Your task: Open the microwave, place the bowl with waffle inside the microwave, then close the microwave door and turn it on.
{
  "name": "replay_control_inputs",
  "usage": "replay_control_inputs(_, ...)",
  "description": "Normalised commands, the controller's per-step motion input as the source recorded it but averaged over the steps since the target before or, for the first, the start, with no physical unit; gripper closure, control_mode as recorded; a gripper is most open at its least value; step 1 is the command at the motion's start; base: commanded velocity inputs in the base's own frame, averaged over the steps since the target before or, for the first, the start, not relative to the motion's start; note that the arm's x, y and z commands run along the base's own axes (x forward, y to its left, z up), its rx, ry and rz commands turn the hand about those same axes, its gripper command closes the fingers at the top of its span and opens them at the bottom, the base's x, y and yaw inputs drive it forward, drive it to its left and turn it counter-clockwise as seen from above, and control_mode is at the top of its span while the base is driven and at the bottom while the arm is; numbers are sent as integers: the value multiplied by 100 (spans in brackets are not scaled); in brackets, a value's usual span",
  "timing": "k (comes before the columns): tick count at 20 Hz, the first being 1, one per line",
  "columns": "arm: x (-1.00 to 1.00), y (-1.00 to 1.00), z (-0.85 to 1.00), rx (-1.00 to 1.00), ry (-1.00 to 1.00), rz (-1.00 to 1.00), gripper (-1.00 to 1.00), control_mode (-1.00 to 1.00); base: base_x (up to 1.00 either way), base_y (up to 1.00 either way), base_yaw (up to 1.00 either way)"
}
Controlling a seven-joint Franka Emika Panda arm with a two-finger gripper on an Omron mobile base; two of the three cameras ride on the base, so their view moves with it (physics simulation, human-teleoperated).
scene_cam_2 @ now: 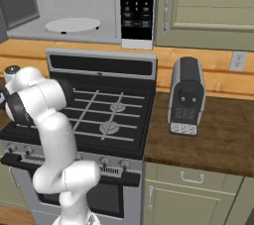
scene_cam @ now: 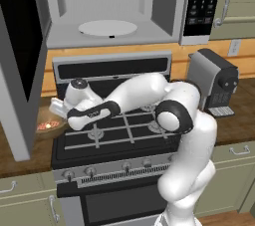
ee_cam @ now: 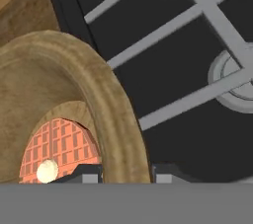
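I'm seeing my gripper [ee_cam: 121,174] straddling the bowl [ee_cam: 118,114] rim, jaws parted either side, the waffle [ee_cam: 59,149] lying inside.

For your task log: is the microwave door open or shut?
Open: the microwave door is swung left, exposing the turntable inside.

A wooden counter [scene_cam: 20,163] runs to both sides of a black-topped gas stove [scene_cam: 124,135]. On its left stretch, just beside the stove's edge, sits the bowl [scene_cam: 50,123], holding the waffle [scene_cam: 46,126] on its floor. In the hand view the bowl's thick rim reaches right up to the stove's edge [ee_cam: 74,18]. On the right stretch of counter [scene_cam_2: 218,144] a dark grey coffee machine [scene_cam_2: 186,95] stands upright near the back wall, well apart from the bowl.
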Motion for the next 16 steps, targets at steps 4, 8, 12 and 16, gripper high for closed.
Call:
replay_control_inputs(4, -36, -68, 55, 2, 0, -33, 100, -100, 0, 0, 0)
replay_control_inputs(8, -31, -78, 48, 1, 1, -30, 100, -100, 0, 0, 0)
replay_control_inputs(12, -48, -81, 42, 0, 0, -31, 100, -100, 0, 0, 0)
replay_control_inputs(16, -50, -75, 51, 1, 0, -33, 100, -100, 0, 0, 0)
